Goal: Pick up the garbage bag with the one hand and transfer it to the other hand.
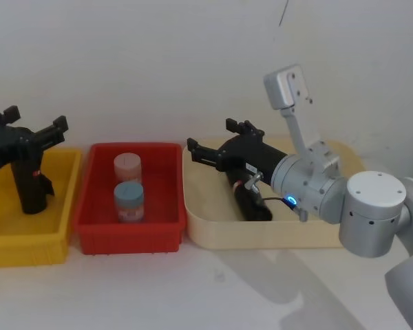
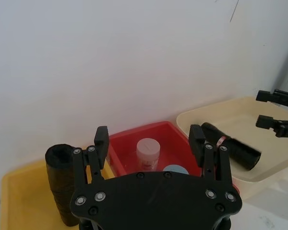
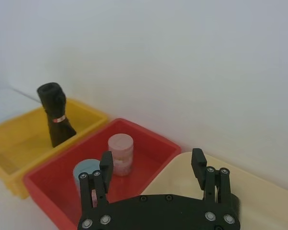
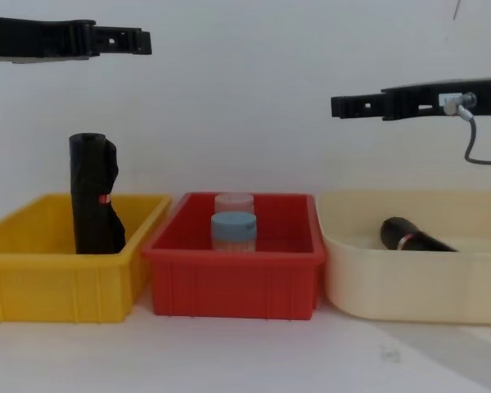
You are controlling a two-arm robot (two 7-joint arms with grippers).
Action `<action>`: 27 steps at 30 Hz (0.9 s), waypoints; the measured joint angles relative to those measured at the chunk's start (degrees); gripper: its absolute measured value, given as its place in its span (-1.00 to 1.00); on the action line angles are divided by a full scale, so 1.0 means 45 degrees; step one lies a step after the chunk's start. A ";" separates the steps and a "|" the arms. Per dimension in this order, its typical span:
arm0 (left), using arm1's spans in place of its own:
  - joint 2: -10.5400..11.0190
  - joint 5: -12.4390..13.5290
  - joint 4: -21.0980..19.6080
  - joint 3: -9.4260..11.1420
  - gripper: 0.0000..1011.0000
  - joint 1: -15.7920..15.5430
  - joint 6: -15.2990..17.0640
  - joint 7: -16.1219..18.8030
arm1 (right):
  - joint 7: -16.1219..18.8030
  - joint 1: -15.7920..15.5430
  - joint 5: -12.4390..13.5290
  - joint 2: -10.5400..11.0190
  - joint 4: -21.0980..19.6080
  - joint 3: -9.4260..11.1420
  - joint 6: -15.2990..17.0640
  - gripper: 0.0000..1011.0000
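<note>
Garbage bag, a black crinkly plastic roll with red-and-white band (image 4: pixel 411 237), is seen lying in the cream plastic tray (image 4: pixel 409 291), partly hidden by its wall. Left gripper (image 1: pixel 37 118) and right gripper (image 1: pixel 217 137), black two-fingered, are held spread, empty, overhead.

The right gripper (image 1: pixel 211 135) is matte black with two long fingers (image 1: pixel 203 151), on a silver cylindrical arm (image 1: pixel 311 184) with a blue ring light (image 1: pixel 290 201) and a thin grey cable (image 4: pixel 466 135); the left gripper (image 1: pixel 38 118) is black likewise; its rounded base plate (image 2: pixel 153 191) carries small silver screws (image 2: pixel 100 196).
</note>
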 joint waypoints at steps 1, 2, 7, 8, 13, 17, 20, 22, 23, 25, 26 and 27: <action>0.0001 0.0000 -0.0003 -0.0004 0.98 0.0005 0.0000 0.0009 | 0.0037 0.0007 -0.0011 0.0014 -0.0050 -0.0019 0.0008 0.98; 0.0004 0.0000 -0.0006 -0.0010 0.98 0.0012 0.0000 0.0016 | 0.0121 0.0023 -0.0040 0.0048 -0.0133 -0.0057 0.0025 0.98; 0.0015 0.0000 -0.0027 -0.0030 0.98 0.0045 0.0000 0.0058 | 0.0557 0.0082 -0.0160 0.0206 -0.0450 -0.0288 0.0134 0.98; 0.0016 0.0000 -0.0029 -0.0032 0.98 0.0048 0.0000 0.0062 | 0.0619 0.0099 -0.0178 0.0236 -0.0504 -0.0358 0.0155 0.98; 0.0021 0.0001 -0.0035 -0.0043 0.98 0.0063 0.0000 0.0083 | 0.1068 0.0268 -0.0349 0.0341 -0.0754 -0.0862 0.0408 0.98; 0.0026 0.0002 -0.0041 -0.0047 0.98 0.0070 0.0000 0.0094 | 0.1244 0.0418 -0.0536 0.0290 -0.0825 -0.1237 0.0627 0.98; 0.0028 0.0001 -0.0044 -0.0051 0.98 0.0074 0.0000 0.0100 | 0.1290 0.0524 -0.0740 0.0159 -0.0837 -0.1570 0.0837 0.98; 0.0031 0.0002 -0.0047 -0.0054 0.98 0.0076 0.0000 0.0103 | 0.1264 0.0612 -0.0908 0.0001 -0.0826 -0.1801 0.0981 0.98; 0.0034 0.0001 -0.0048 -0.0057 0.98 0.0078 0.0000 0.0106 | 0.1249 0.0637 -0.0942 -0.0055 -0.0810 -0.1873 0.1011 0.98; 0.0034 0.0001 -0.0050 -0.0058 0.98 0.0079 0.0000 0.0107 | 0.1114 0.0716 -0.1113 -0.0261 -0.0721 -0.2066 0.1156 0.98; 0.0035 0.0002 -0.0051 -0.0059 0.98 0.0081 0.0000 0.0109 | 0.1001 0.0760 -0.1216 -0.0394 -0.0652 -0.2164 0.1239 0.98; 0.0036 0.0002 -0.0052 -0.0062 0.98 0.0082 0.0000 0.0111 | 0.0917 0.0781 -0.1287 -0.0462 -0.0614 -0.2214 0.1293 0.98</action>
